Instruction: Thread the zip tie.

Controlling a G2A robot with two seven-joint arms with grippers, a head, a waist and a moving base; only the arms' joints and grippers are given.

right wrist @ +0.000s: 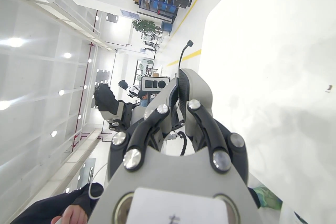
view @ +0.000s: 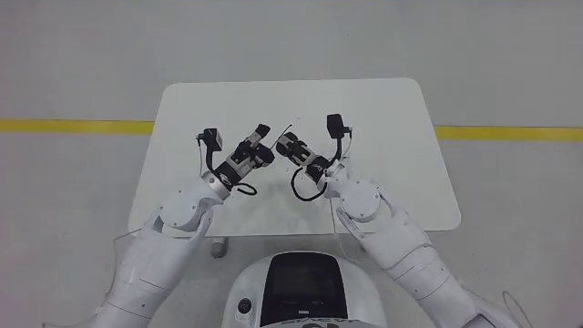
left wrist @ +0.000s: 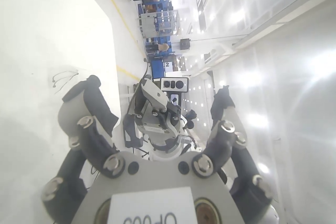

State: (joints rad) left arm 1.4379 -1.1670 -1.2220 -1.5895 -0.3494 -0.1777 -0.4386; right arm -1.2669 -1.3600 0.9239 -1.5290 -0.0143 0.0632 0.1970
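My right gripper (right wrist: 180, 76) is shut on a thin black zip tie (right wrist: 181, 57). The tie's strap rises from between the fingers and ends in a small square head. The left gripper (left wrist: 157, 87) stands open, its two dark fingers (left wrist: 88, 96) spread wide with nothing between them. In the left wrist view the right gripper (left wrist: 160, 109) shows straight ahead, a short way off. From above, the left gripper (view: 263, 148) and the right gripper (view: 285, 142) face each other closely above the middle of the white table (view: 383, 109).
The tabletop (right wrist: 262, 38) around both grippers is bare except for a few thin dark lines (left wrist: 64, 78) and a small dark speck (right wrist: 328, 88). The table's rounded far edge borders a pale floor with a yellow line (view: 510, 133).
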